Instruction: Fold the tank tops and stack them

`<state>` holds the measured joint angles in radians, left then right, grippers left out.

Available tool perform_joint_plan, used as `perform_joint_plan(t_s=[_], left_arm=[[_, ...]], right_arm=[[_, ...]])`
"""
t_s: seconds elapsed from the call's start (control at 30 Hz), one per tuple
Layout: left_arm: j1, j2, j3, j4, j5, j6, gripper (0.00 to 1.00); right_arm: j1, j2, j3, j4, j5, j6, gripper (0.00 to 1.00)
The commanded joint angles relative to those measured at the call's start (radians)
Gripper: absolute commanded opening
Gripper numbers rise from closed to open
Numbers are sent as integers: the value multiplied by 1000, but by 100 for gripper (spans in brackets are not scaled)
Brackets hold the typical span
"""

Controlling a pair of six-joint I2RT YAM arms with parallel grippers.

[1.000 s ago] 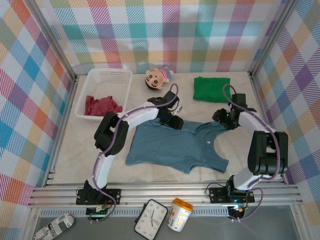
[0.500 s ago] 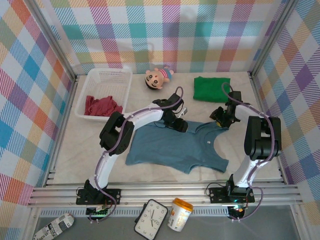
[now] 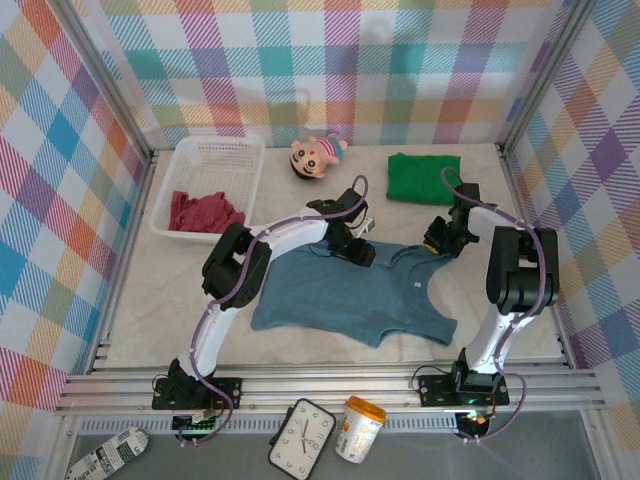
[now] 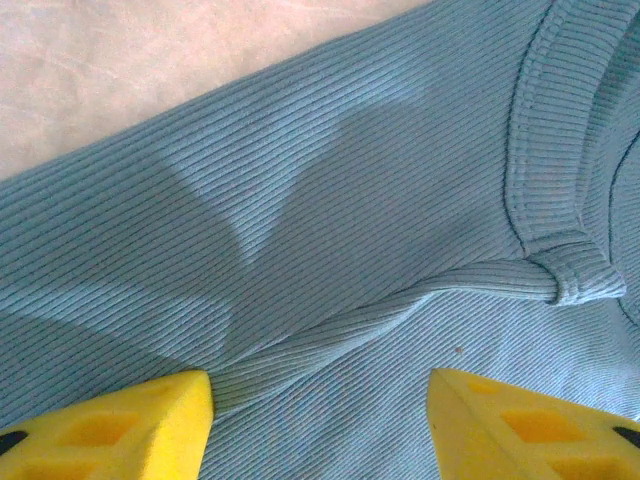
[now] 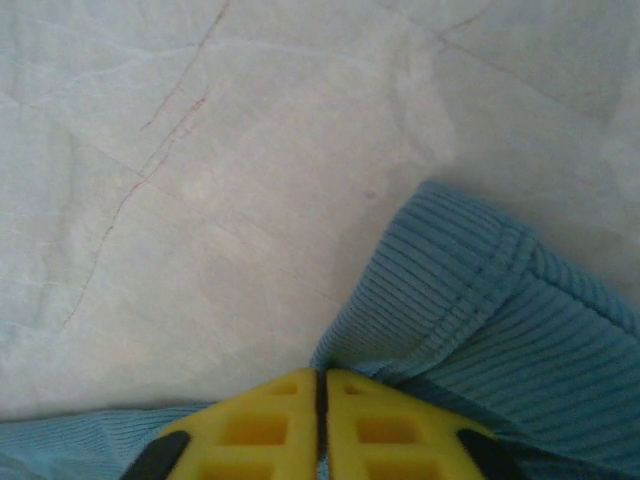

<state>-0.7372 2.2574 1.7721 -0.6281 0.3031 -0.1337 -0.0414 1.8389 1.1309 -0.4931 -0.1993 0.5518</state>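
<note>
The blue-grey tank top (image 3: 350, 295) lies spread flat mid-table. My left gripper (image 3: 356, 247) hovers open over its upper edge; in the left wrist view its yellow fingers (image 4: 110, 428) straddle ribbed blue cloth (image 4: 330, 230) beside the neckline seam, with the gripper (image 4: 320, 430) holding nothing. My right gripper (image 3: 438, 240) sits at the right shoulder strap. In the right wrist view the gripper (image 5: 321, 400) is pressed shut where the curled strap (image 5: 470, 300) runs under its tips. The green tank top (image 3: 423, 178) lies folded at the back right. The dark red tank top (image 3: 205, 211) is bunched in the basket.
A white mesh basket (image 3: 215, 155) stands at the back left, and a big-headed doll (image 3: 315, 155) lies beside it. Metal frame posts and checked walls enclose the table. A clock (image 3: 303, 438) and a cup (image 3: 358, 428) sit below the front rail.
My left gripper has slid slightly right along the blue-grey top's upper edge. My right arm has drawn in, and its gripper has shifted a little left at the strap.
</note>
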Motion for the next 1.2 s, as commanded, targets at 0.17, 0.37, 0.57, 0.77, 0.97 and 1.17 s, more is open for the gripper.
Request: perform_joint_plan(t_s=[0.17,0.37,0.57,0.77,0.97,1.17], left_arm=[[9,46,-10,-38,-1,28,59],[16,45,-14,-46,-1,33,59],[20,38,-10,-67,-4,51,59],[30,24,-28,-86,4,77,59],[30,-4,-23,-123,50,109,59],[36,-6,-6,-166,57,128,59]], right_arm=[[7,-173,-103,105,-33,15,0],[7,-321,-265,211,-24,111,0],[6,-431,-425,326,1,200,3],[-4,-495,-574,423,17,326,5],[-26,-481,-652,484,25,371,12],[-93,-468,-698,546,-36,409,23]])
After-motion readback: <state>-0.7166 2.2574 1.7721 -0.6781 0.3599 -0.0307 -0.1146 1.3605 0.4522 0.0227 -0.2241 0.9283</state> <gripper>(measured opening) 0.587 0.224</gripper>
